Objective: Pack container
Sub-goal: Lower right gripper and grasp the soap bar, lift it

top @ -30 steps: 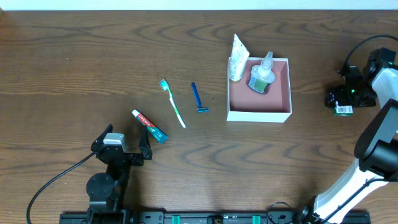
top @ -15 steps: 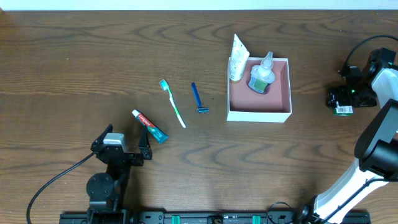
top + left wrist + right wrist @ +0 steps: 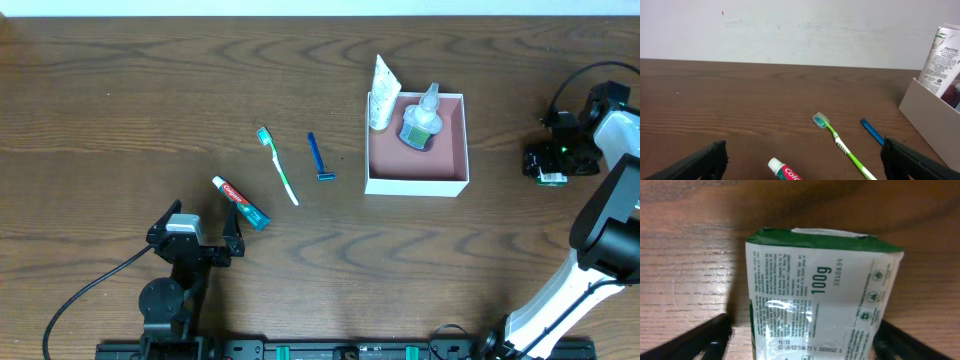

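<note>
The container is a square white-walled box with a pink inside, right of centre; its wall also shows in the left wrist view. It holds a clear bottle and a white Pantene tube leaning in its left corner. A green toothbrush, a blue razor and a toothpaste tube lie on the table to its left. My left gripper is open and empty just in front and left of the toothpaste. My right gripper is far right, open, its fingers either side of a green-and-white soap packet.
The table is dark wood. The toothbrush and razor lie between my left gripper and the container. A white wall runs along the table's far edge. The right arm's links and cables fill the right edge.
My right gripper has lowered slightly at the soap packet. The left arm and the toiletries have not moved.
</note>
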